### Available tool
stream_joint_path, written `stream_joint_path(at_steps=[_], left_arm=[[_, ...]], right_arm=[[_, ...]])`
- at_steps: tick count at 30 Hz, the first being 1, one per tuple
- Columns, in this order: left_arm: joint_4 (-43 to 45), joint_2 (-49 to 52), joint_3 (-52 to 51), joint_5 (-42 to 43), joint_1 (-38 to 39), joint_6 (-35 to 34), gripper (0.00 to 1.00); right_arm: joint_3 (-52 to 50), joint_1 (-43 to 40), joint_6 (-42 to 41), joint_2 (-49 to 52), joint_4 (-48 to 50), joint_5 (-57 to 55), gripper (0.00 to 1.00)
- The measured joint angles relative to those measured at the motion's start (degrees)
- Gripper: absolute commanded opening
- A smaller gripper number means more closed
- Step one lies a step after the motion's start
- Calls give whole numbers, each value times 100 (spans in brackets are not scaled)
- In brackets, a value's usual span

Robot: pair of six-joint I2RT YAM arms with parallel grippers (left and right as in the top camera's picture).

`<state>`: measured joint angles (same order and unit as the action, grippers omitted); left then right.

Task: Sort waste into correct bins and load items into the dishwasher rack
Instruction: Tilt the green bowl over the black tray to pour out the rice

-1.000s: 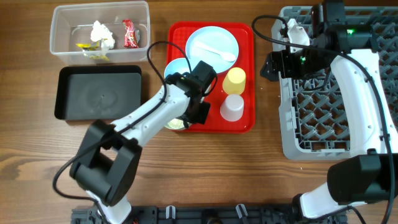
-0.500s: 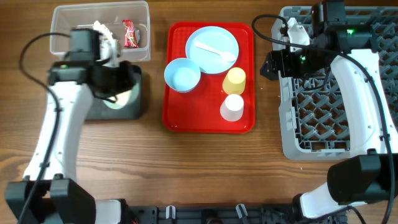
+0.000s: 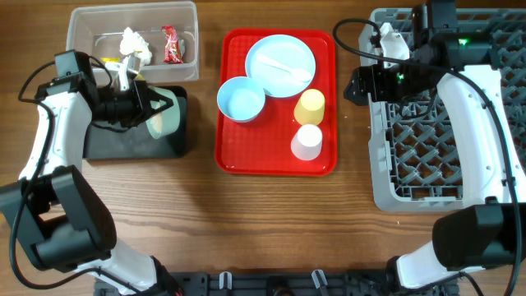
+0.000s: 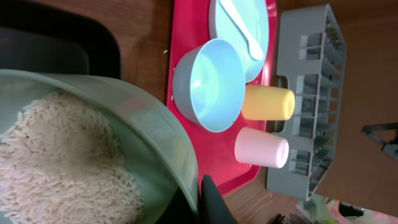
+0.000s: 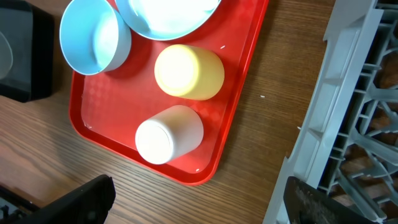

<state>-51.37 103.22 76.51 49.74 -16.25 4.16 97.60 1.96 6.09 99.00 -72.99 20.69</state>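
One dark finger (image 4: pixel 212 202) of the left gripper (image 3: pixel 153 112) sits on the rim of a pale bowl (image 4: pixel 155 149), so this gripper is clamped on the bowl. The bowl is full of white rice (image 4: pixel 56 162). It hangs tipped over the black bin (image 3: pixel 103 140), and the rice is not out yet. I think the step now is dumping the rice. Next the bowl needs to tip more, with its mouth kept over the black bin so no grains land on the table (image 3: pixel 246 214).

Just behind is the clear bin (image 3: pixel 82 51) with a tissue (image 3: pixel 134 41) and a red wrapper (image 3: pixel 171 45) inside. Farther out, the red tray (image 3: pixel 275 163) holds a blue bowl (image 3: pixel 241 99), a plate (image 3: pixel 283 49) with a white spoon (image 3: pixel 286 69), a yellow cup (image 3: pixel 311 105) and a white cup (image 3: pixel 306 142). The right gripper (image 5: pixel 198 190) hovers between the tray and the grey rack (image 3: pixel 436 156), fingers spread wide, gripping nothing.
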Motion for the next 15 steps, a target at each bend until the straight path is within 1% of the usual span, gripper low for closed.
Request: stream_joint_path(at_steps=[6,9,12,15], left_arm=[[365,31,0,636,-177,138,4],[365,31,0,811,-391,214,4],[365,31,0,1075,-616,442,4],[297,31,0,1220,-654,592,4]], right_arm=[[0,0,2,0,4,0,90],[0,0,2,0,4,0,90],[0,0,2,0,7,0,90],[0,0,0,0,9,0,90]])
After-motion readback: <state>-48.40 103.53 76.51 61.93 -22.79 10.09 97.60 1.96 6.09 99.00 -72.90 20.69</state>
